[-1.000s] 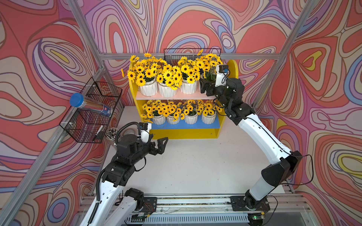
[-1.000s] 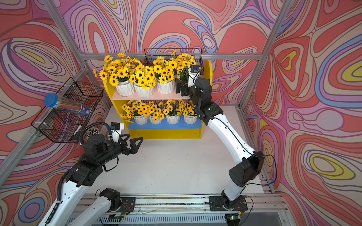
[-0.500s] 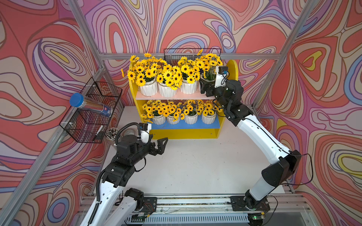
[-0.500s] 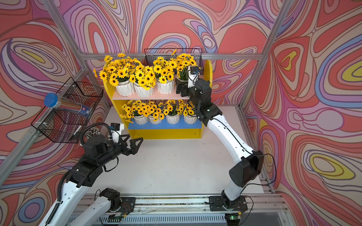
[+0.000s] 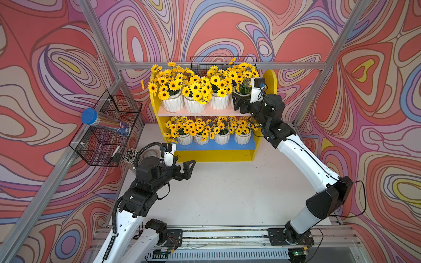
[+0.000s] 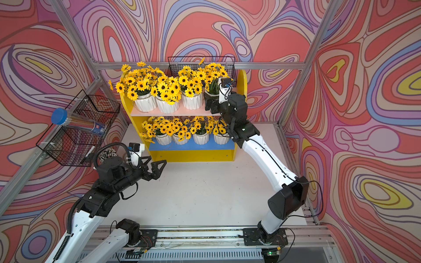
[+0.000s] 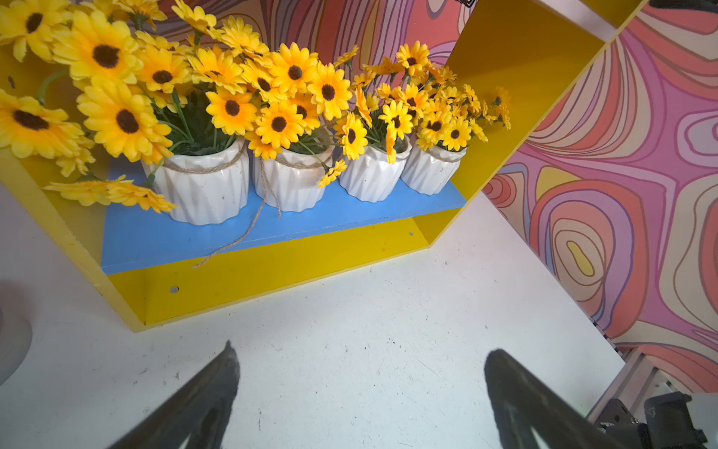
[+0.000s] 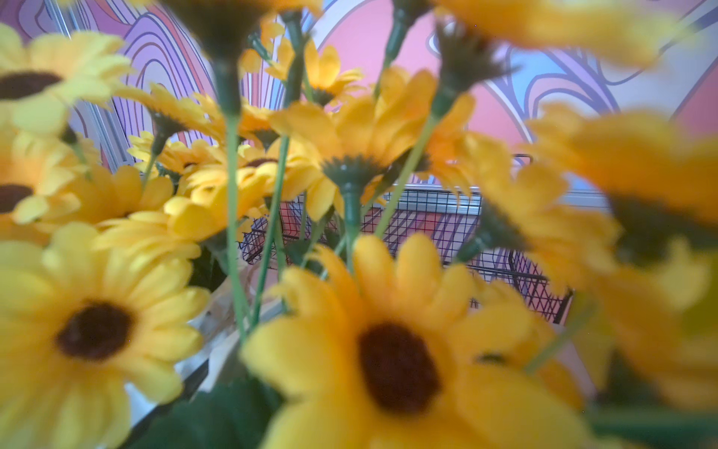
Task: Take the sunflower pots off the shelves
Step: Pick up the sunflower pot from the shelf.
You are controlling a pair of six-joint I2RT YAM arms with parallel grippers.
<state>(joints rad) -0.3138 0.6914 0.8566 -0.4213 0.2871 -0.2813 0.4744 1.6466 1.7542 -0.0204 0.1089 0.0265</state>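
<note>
Where right tool (image 5: 239, 103) meets rightmost upper pot (image 5: 242, 93), left tool (image 6: 156, 160) well apart.

No text, number, brand or sign is legible in any view. The one printed mark we can make out is a small dark label (image 5: 124, 130) with a red-and-white spot, near the base of the blue-capped clear jar (image 5: 107, 124) that lies in the wire basket (image 5: 100, 148) on the side wall. It shows in both top views, and its lettering is too small for us to read.
</note>
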